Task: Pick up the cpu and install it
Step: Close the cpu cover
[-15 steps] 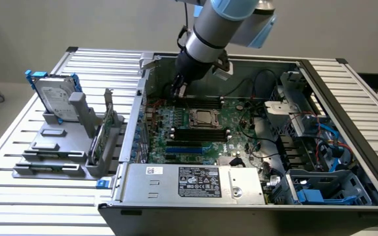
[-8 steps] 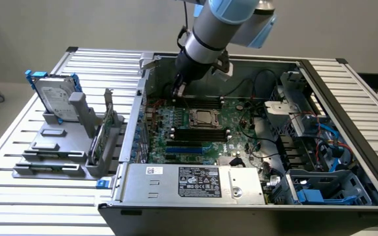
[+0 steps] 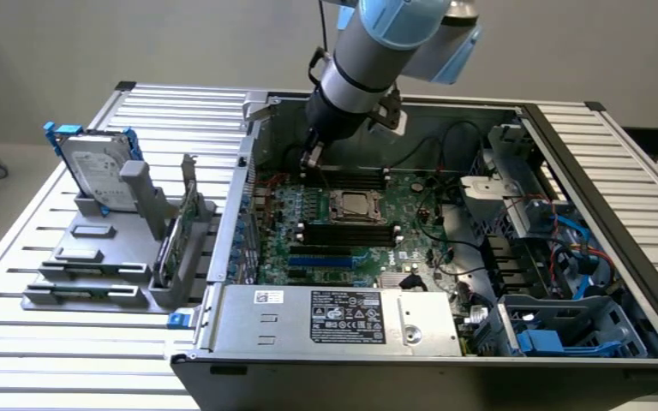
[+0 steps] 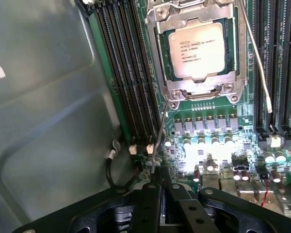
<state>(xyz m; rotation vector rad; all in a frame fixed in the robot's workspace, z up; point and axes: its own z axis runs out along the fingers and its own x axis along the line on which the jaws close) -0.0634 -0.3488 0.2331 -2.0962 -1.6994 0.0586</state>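
The cpu (image 4: 196, 50), a small square chip with a dull silver printed top, lies in the motherboard socket (image 4: 200, 88) under the socket's metal frame. The exterior view has the cpu (image 3: 355, 204) at the middle of the green board inside the open computer case. My gripper (image 4: 156, 177) is off to one side of the socket, past its corner, low over the board. Its black fingers (image 4: 146, 204) are shut on the end of a thin wire socket lever (image 4: 161, 131) that runs from the socket's corner into the fingertips. From the exterior camera, the gripper (image 3: 309, 163) is behind and to the left of the socket.
Black memory slots (image 4: 128, 73) and the grey case wall (image 4: 39, 121) flank the gripper. A second wire lever (image 4: 262, 73) stands on the socket's other side. A hard drive with blue brackets (image 3: 95, 167) sits in a grey rack (image 3: 89, 257) outside the case. The power supply (image 3: 341, 317) lies in front.
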